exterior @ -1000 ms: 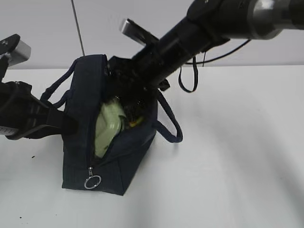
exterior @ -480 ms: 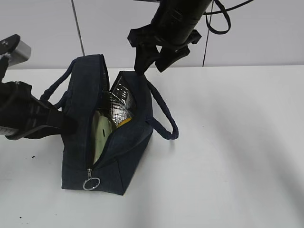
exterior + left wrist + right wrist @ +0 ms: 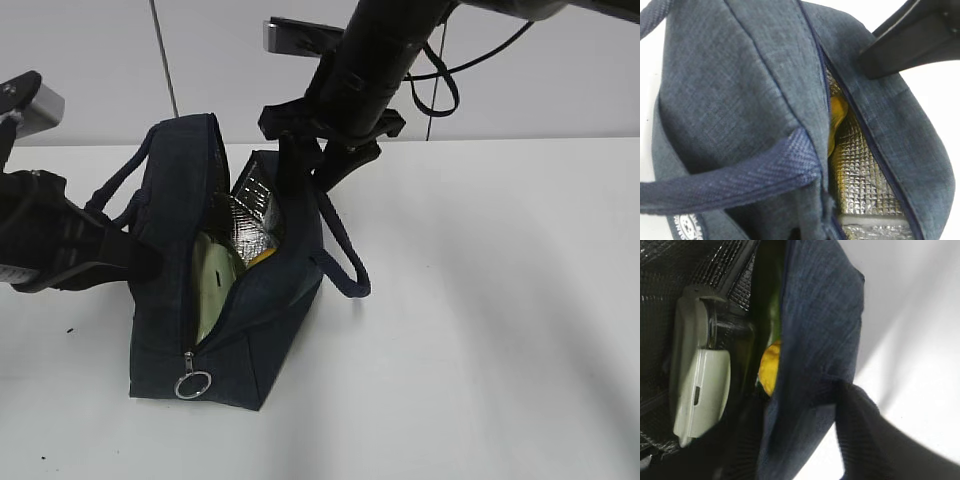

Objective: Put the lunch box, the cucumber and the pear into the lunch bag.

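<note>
- Over to the far rim comes my right claw (image 3: 318, 158): a second ago it was at the opening, half a second ago it was slightly higher, and now it has dropped a little to hang just over the far rim, jaws parted and empty.
- Nearest to that claw is the rim's navy cloth, directly beneath it; one dark finger (image 3: 910, 42) shows in the left wrist view just past the zipper edge, not touching it as far as I can tell.
- Just below, inside, the pear (image 3: 771, 367) shows as a yellow patch pressed against the near wall, with a strip of green right above it that I take to be the cucumber (image 3: 772, 315); it is too dim to be sure.
- Further in from the claw, the box (image 3: 212, 280) stands on edge against the foil, pale lid showing.
- Farthest from the right claw, my left claw (image 3: 130, 262) is clamped shut on the bag's opposite side, holding the mouth open.
- Nothing of the three lies out on the table (image 3: 500, 320), so I judge all are in and the loading is done.
- What remains, I think, is only to close the right claw on the rim's cloth and move the bag with both claws without tipping it.
</note>
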